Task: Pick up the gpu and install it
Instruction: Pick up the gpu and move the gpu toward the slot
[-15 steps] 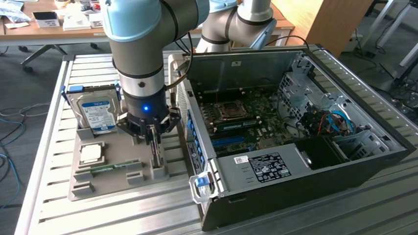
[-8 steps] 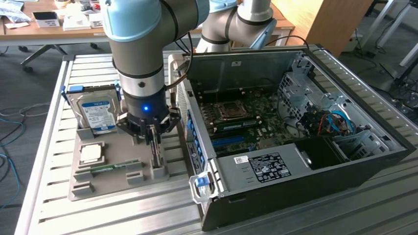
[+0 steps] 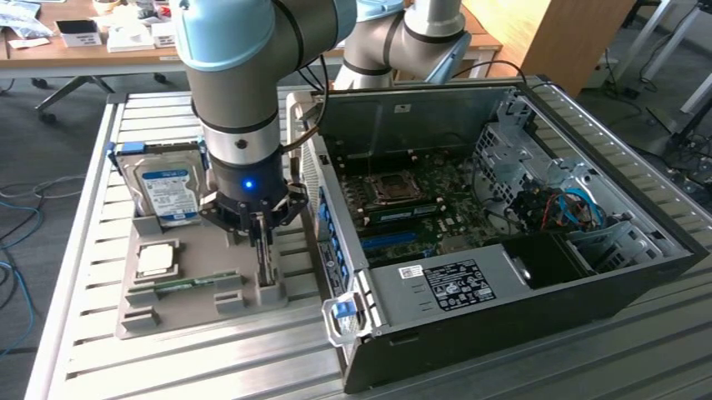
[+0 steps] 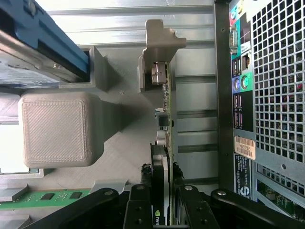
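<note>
The gpu (image 3: 266,265) is a thin dark card standing on edge in a slot of the grey parts tray (image 3: 167,321), just beside the open computer case (image 3: 501,250). My gripper (image 3: 263,229) reaches straight down onto it from above. In the wrist view the gpu (image 4: 164,119) runs away from the camera, with its metal bracket end standing free at the far end. My gripper (image 4: 162,172) straddles the card's near end, and its black fingers (image 4: 145,183) press against both faces. The card still sits in the tray slot.
On the tray stand a silver hard drive (image 3: 167,192) with a blue-white label, a square processor (image 3: 156,258) and a green memory stick (image 3: 195,283). The case lies open with its motherboard (image 3: 412,208) exposed. Its perforated rear panel (image 4: 267,95) is close beside the card.
</note>
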Controlling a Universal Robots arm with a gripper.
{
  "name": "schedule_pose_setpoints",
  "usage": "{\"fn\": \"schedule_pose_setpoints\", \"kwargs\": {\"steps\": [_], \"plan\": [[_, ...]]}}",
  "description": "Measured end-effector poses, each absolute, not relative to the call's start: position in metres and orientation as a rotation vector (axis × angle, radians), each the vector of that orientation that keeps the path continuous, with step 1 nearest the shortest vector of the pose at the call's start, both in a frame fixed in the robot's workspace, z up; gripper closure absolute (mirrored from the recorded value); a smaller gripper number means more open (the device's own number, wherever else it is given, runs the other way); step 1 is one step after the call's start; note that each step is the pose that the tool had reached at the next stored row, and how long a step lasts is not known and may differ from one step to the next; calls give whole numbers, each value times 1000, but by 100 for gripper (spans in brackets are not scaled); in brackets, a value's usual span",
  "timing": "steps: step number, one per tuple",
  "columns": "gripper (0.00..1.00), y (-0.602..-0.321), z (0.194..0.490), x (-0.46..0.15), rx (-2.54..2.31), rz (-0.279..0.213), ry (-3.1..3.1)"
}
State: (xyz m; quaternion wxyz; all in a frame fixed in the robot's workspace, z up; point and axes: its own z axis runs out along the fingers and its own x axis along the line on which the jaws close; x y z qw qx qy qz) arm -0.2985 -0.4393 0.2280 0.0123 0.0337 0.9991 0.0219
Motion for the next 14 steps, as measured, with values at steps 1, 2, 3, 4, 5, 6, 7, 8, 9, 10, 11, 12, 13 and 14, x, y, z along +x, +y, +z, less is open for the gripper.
{"fn": "schedule_pose_setpoints", "kwargs": {"steps": [1, 2, 3, 4, 5, 6, 7, 8, 9, 10, 11, 12, 13, 14], "plan": [[73, -439, 228, -298, 105, 68, 3115], [73, -439, 228, -298, 105, 68, 3115], [73, -439, 228, -298, 105, 68, 3115], [73, -439, 228, -298, 105, 68, 3115], [73, -439, 228, -298, 105, 68, 3115], [73, -439, 228, -298, 105, 68, 3115], [73, -439, 228, -298, 105, 68, 3115], [73, -439, 228, -298, 104, 68, 3115], [73, -439, 228, -299, 98, 69, 3115], [73, -439, 228, -299, 88, 69, 3115], [73, -439, 228, -299, 76, 69, 3116], [73, -439, 228, -298, 62, 70, 3116], [73, -439, 228, -298, 48, 70, 3117], [73, -439, 228, -298, 35, 70, 3117]]}}
